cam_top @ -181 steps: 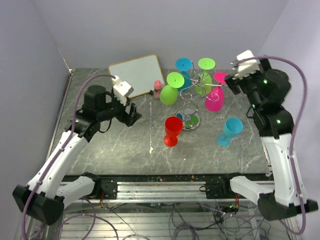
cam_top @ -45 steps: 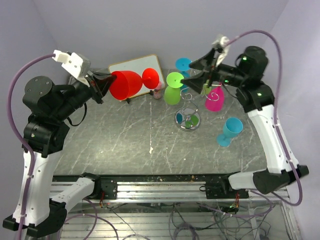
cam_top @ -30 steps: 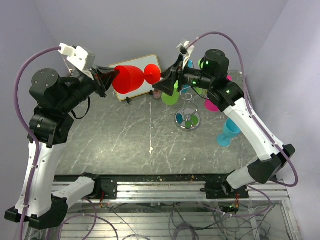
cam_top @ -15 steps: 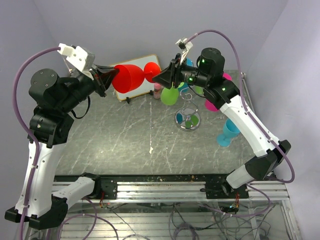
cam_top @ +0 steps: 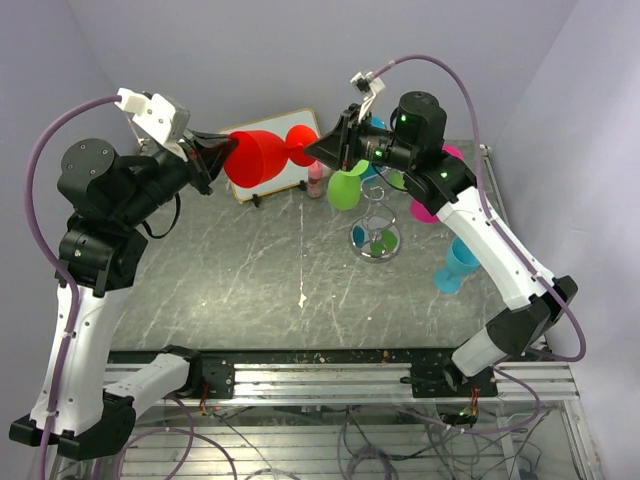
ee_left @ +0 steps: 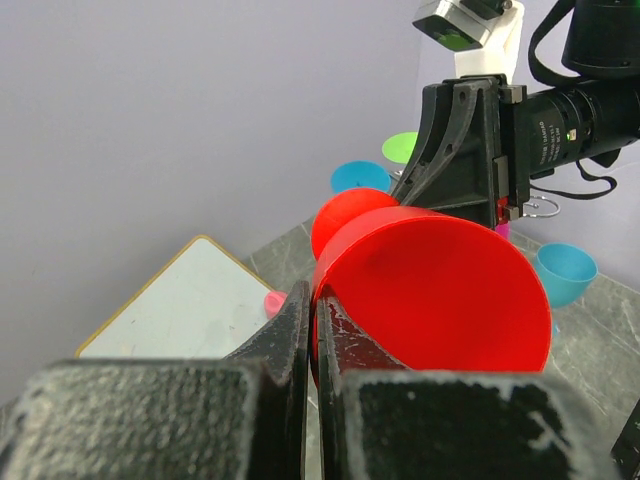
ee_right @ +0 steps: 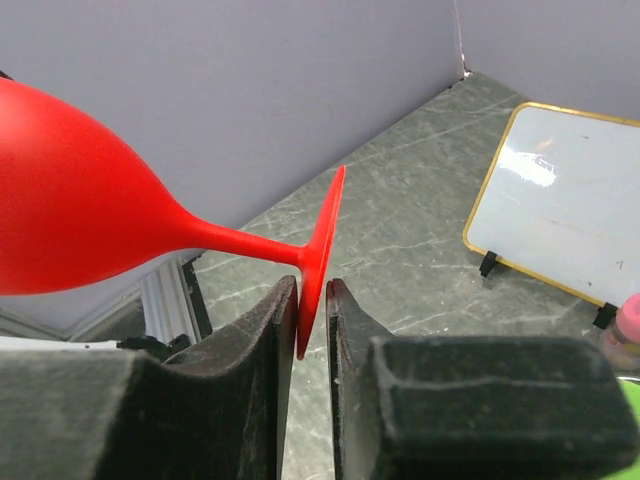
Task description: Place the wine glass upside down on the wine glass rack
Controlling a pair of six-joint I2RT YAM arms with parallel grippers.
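While the left claw (cam_top: 224,159) pinched the rim of the red wine glass (cam_top: 256,160), holding it sideways high above the surface (cam_top: 240,285), the right claw (ee_right: 311,298) stood narrow around its foot; a firm grip I could not tell. The wine glass rack (cam_top: 377,240) stood apart, lower right.

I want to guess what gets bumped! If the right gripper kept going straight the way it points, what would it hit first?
The red wine glass. Its round foot sits edge-on between the fingers of the right gripper, so going on it would probably bump the stem almost at once.
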